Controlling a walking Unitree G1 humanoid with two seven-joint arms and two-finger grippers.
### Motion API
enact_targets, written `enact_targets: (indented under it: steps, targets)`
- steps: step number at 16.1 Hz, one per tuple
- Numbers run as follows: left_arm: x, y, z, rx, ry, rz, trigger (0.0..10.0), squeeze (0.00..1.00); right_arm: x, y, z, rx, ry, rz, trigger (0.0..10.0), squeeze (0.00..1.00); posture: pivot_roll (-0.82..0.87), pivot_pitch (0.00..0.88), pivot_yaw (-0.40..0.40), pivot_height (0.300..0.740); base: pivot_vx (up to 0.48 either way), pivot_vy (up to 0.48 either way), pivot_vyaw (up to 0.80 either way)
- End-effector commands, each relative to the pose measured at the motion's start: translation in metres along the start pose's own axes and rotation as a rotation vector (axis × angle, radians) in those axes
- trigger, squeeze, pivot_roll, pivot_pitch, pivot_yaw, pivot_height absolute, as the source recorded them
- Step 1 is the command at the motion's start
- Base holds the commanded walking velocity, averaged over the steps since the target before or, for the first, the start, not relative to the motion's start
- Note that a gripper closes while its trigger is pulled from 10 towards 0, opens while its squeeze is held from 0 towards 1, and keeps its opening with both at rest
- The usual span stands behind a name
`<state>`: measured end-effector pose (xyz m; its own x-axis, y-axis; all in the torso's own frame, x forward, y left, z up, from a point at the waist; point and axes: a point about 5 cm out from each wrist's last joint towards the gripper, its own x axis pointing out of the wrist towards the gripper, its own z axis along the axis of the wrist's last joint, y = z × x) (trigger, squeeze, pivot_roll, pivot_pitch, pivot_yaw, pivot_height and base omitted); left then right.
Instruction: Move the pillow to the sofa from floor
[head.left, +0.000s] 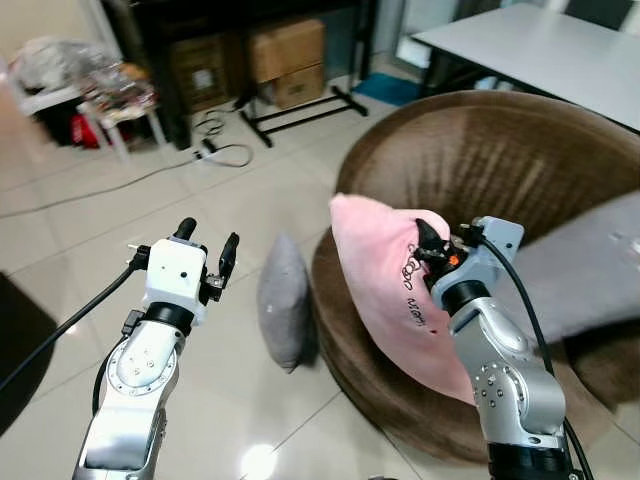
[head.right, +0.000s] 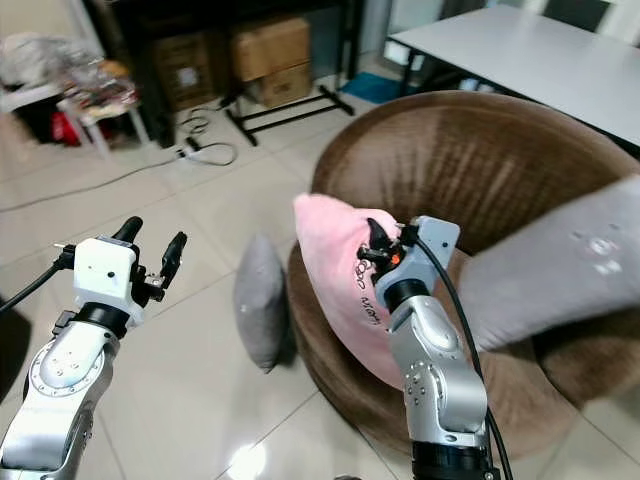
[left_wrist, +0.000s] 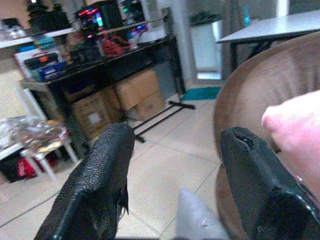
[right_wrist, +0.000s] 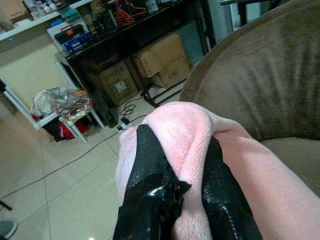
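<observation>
Gripping a bunched fold near the top corner of the pink pillow (head.left: 375, 285), with the right gripper (head.left: 432, 248) clamped tight on the fabric, both black fingers (right_wrist: 150, 165) pressing a ridge of cloth between them. Hanging well off the floor, at the near rim of the round brown sofa (head.left: 480, 160), with most of its bulk drooping below the pinch and in front of the seat edge, not yet resting on the cushion. Holding nothing with the left gripper (head.left: 207, 252), fingers apart, raised over bare tile to the left.

Risking a slip, judging by how small the pinched fold looks against the weight hanging under it: a quick swing could pull the cloth free and drop the pillow back on the tiles. Risking a snag too, with the low-hanging bottom likely to catch the sofa rim unless lifted higher before moving inward. Releasing too close to the edge could let it slide off, toward the grey pillow (head.left: 285, 300) leaning upright against the sofa base. Landing on the large grey cushion (head.left: 590, 265) already lying across the right of the seat could leave it perched and unstable; aiming for the open brown seat looks safer.
</observation>
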<state>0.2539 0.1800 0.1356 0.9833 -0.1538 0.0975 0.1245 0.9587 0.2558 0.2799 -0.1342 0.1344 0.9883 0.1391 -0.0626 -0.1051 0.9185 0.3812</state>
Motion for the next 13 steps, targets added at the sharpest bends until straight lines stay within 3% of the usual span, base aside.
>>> enact_targets:
  steps: [1,5,9,13]
  targets:
    - [-0.0013,-0.001,0.003,-0.002,-0.016,-0.011,10.0,0.0,-0.0005,0.0078,0.0116,0.005,-0.056,0.046,10.0,0.0,-0.04,0.0,-0.005,0.74,0.259,0.0,-0.79]
    - [-0.0011,0.0,0.0042,-0.012,-0.025,-0.015,10.0,0.0,0.0013,0.0133,0.0114,-0.004,-0.06,0.076,10.0,0.0,-0.03,0.0,-0.007,0.74,0.304,0.0,-0.79]
    - [-0.0021,0.0008,0.0049,-0.016,-0.029,-0.017,10.0,0.0,0.002,0.0137,0.0107,-0.002,-0.061,0.073,10.0,0.0,-0.03,0.0,-0.009,0.74,0.375,0.0,0.0]
    - [-0.002,0.0013,0.005,-0.012,-0.03,-0.022,10.0,0.0,0.0027,0.0131,0.0098,0.005,-0.056,0.071,10.0,0.0,-0.03,0.0,-0.009,0.74,0.373,0.0,-0.79]
